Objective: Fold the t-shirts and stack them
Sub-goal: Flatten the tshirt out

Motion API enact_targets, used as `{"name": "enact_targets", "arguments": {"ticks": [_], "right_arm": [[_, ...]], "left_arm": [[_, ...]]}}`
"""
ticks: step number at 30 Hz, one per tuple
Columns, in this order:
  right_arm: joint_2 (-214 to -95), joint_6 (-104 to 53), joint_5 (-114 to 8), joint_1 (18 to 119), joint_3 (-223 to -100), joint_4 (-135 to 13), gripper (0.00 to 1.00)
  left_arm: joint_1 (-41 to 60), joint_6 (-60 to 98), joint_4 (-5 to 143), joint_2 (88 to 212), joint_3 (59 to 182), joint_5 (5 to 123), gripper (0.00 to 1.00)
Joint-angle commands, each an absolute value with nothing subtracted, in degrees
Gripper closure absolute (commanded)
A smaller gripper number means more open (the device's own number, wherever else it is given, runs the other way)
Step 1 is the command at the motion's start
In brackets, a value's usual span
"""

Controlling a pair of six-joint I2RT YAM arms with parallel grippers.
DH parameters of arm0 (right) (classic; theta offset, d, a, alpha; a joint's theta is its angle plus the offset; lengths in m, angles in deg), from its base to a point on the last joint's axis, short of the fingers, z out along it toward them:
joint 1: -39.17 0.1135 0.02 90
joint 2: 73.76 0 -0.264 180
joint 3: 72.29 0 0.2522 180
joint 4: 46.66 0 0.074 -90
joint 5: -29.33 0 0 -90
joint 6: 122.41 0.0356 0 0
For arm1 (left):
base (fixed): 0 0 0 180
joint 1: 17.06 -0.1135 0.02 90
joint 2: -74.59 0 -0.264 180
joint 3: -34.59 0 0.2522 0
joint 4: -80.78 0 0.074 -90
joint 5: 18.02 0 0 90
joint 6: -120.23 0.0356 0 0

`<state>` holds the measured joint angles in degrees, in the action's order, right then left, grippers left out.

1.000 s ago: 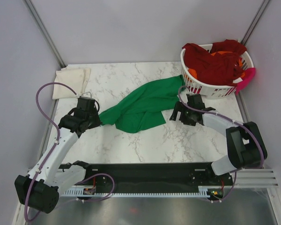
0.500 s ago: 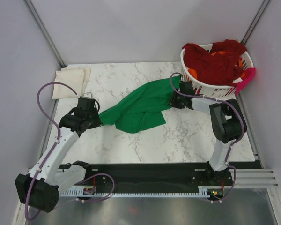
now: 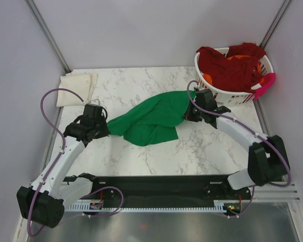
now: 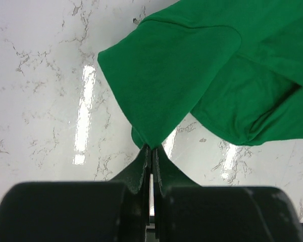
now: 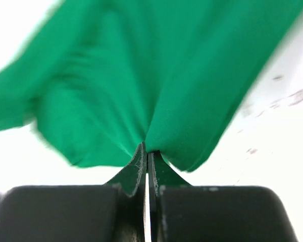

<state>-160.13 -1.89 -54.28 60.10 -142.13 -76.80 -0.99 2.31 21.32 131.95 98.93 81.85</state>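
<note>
A bright green t-shirt point(image 3: 154, 117) lies bunched across the middle of the marble table, stretched between both arms. My left gripper point(image 3: 107, 129) is shut on its left end; the wrist view has the cloth point(image 4: 192, 75) pinched at the fingertips point(image 4: 151, 147). My right gripper point(image 3: 186, 115) is shut on the shirt's right end, with green cloth point(image 5: 156, 75) fanning out from its tips point(image 5: 147, 149). A cream t-shirt point(image 3: 77, 86) lies folded at the back left corner. Dark red point(image 3: 230, 65) and orange point(image 3: 236, 57) shirts are heaped in the basket.
A white slatted laundry basket point(image 3: 219, 94) stands at the back right corner, close behind my right gripper, with a pink cloth point(image 3: 265, 86) hanging over its right rim. Grey walls enclose the table on three sides. The arms' base rail point(image 3: 156, 194) runs along the near edge.
My right gripper moved in to the green shirt's right end by the basket and shut on it; that end has shifted slightly. The left gripper has kept its hold without moving.
</note>
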Motion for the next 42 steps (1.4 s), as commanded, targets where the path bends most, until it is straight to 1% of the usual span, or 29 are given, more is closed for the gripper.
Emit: {"name": "enact_targets", "arguments": {"ticks": [1,3,5,6,7,8,9,10,11,14,18,22,25,28,29,30,42], "right_arm": [[-147.98,1.42,-53.03,62.64,-141.69,-84.93,1.00],[-145.40,3.09,-52.49,62.73,-143.52,-87.30,1.00],[-145.47,2.40,-53.98,62.64,-146.59,-88.45,0.99],[-146.69,1.26,-57.73,62.55,-150.26,-89.41,0.90],[-150.45,0.38,-59.16,62.21,-152.22,-89.77,0.73],[-153.01,-0.32,-60.04,61.68,-154.15,-90.12,0.39],[-155.65,-0.77,-60.31,60.98,-158.35,-92.47,0.02],[-161.07,-1.64,-60.32,59.49,-160.30,-93.89,0.02],[-163.03,-2.00,-60.32,58.87,-161.45,-94.69,0.02],[-165.25,-2.35,-63.83,57.63,-159.11,-93.57,0.02],[-161.40,-2.26,-64.19,57.63,-153.40,-92.24,0.02],[-154.38,-3.40,-65.58,57.72,-147.07,-92.67,0.02],[-150.93,-3.49,-65.51,57.63,-141.44,-91.28,0.07],[-151.80,-3.23,-64.19,57.72,-138.18,-89.08,0.27],[-152.41,-3.32,-63.58,57.72,-137.82,-87.85,0.38],[-153.12,-3.23,-63.05,57.72,-137.30,-87.14,0.41],[-167.08,-4.11,-63.92,56.23,-140.80,-79.06,0.41]], "left_arm": [[-1.51,4.31,22.45,130.49,99.06,81.03,0.98],[-1.51,4.31,22.45,130.14,98.97,80.95,0.98],[-1.77,4.31,22.54,130.14,99.06,80.95,0.98],[-1.77,4.31,22.54,130.14,98.97,80.86,0.98],[-1.94,4.31,22.54,130.14,98.97,80.86,0.98],[-2.03,4.39,22.54,130.14,98.97,80.77,0.98],[-2.03,4.39,22.54,130.05,98.97,80.77,0.98],[-2.03,4.39,22.54,130.05,98.97,80.86,0.98],[-2.03,4.39,22.54,129.88,98.88,80.86,0.98],[-2.03,4.39,22.54,129.79,98.88,81.03,0.98],[-2.03,4.48,22.63,130.40,98.88,80.25,0.98],[-2.03,4.75,22.72,130.75,99.06,79.37,0.98],[-2.03,4.75,22.89,130.66,98.97,79.10,0.98],[-2.03,4.83,22.98,130.75,98.97,78.84,0.98],[-2.03,4.83,22.98,130.84,98.97,78.84,0.98],[-2.03,4.83,22.98,130.75,98.80,78.84,0.98],[-2.03,4.83,23.07,131.19,98.71,78.75,0.98]]}}
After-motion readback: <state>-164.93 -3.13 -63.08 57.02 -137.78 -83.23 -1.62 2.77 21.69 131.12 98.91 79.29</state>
